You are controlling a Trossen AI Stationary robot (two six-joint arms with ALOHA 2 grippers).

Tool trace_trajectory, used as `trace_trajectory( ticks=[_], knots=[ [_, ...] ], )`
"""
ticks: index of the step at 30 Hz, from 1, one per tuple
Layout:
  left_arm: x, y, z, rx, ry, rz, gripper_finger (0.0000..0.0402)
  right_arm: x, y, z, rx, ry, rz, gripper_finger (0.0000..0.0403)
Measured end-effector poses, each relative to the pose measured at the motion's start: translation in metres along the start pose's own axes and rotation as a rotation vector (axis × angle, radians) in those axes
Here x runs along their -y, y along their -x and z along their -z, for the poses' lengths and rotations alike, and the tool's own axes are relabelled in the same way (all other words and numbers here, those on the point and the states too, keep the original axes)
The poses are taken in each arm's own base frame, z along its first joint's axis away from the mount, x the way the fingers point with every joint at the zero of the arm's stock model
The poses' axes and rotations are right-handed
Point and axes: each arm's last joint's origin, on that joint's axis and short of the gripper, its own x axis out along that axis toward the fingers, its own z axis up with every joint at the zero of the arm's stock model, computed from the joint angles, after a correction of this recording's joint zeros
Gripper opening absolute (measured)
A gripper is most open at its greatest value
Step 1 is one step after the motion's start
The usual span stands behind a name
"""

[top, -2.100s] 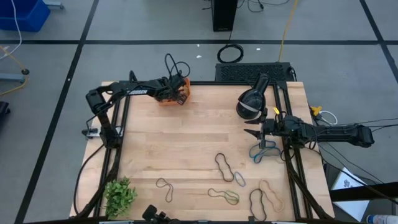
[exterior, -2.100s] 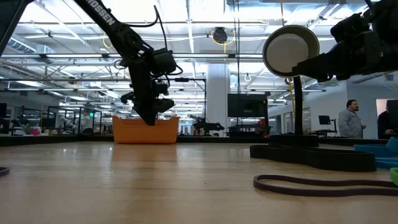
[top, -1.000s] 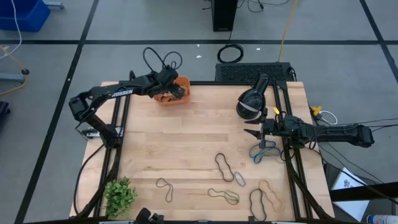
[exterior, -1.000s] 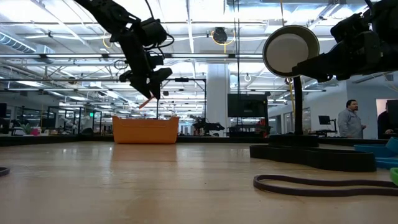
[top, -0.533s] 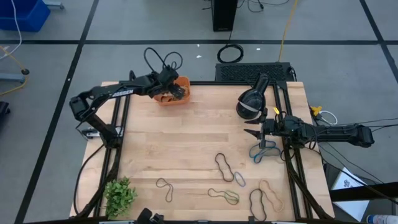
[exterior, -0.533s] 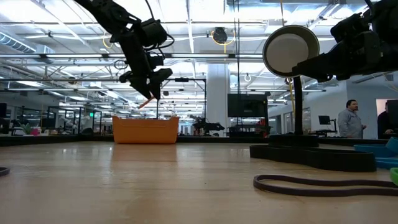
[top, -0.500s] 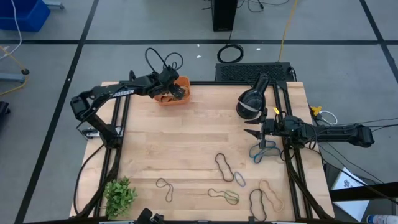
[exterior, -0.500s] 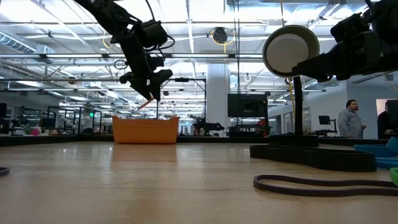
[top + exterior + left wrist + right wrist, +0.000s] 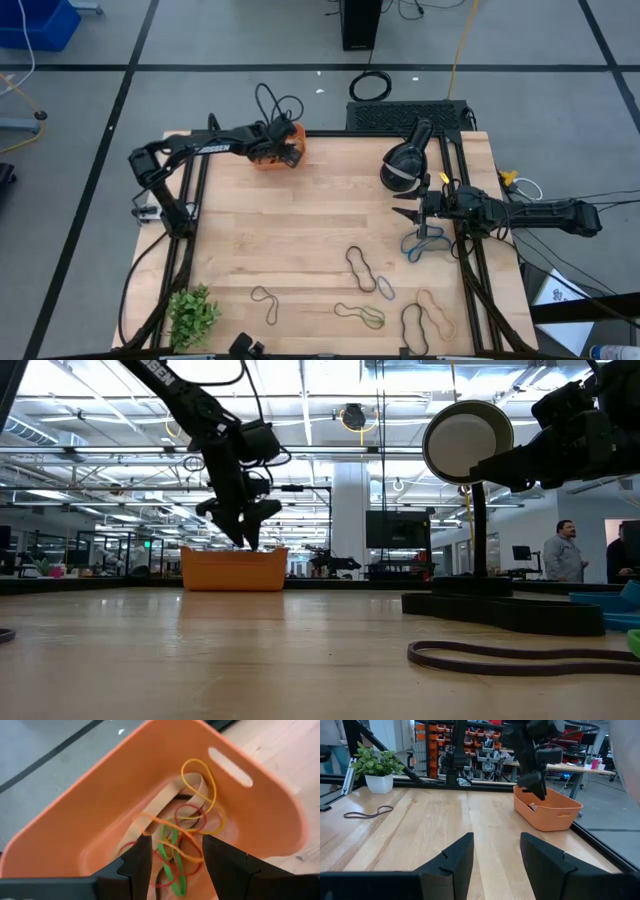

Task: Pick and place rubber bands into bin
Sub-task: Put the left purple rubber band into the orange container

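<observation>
Above, the open left claw point(image 9: 287, 153) hides much of the bin point(image 9: 297, 133); right claw point(image 9: 408, 214) open, idle.

1 orange bin point(image 9: 281, 149) sits on the counter point(image 9: 320, 225). About 6 rubber bands point(image 9: 361, 268) lie loose on the wood. Inside the bin, the left wrist view shows roughly 6 more bands point(image 9: 186, 839), tangled, so the exact count is unclear. There are 2 arms, 1 plant point(image 9: 191, 315) and 1 desk lamp.

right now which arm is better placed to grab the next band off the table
Right: the right gripper hovers open beside the blue rubber band, while the left gripper is over the bin.
</observation>
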Motion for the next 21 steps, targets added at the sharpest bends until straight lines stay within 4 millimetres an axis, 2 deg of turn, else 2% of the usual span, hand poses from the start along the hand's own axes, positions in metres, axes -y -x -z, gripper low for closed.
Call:
trace_trajectory(
  ticks=[6, 10, 15, 21],
  knots=[
    [0.002, -0.007, 0.003, -0.02, -0.007, -0.006, 0.0182, 0.0, 0.0, 0.0, 0.001, 0.0, 0.0, 0.0155],
    [0.0, -0.002, 0.002, -0.019, -0.022, 0.002, 0.0182, 0.0, 0.0, 0.0, 0.0, 0.0, 0.0, 0.0155],
    [-0.001, 0.036, -0.001, 0.01, -0.11, 0.108, 0.0182, 0.0, 0.0, 0.0, 0.0, 0.0, 0.0, 0.0155],
    [0.027, 0.098, 0.015, 0.056, -0.329, 0.326, 0.0182, 0.0, 0.0, 0.0, 0.0, 0.0, 0.0, 0.0155]
  ],
)
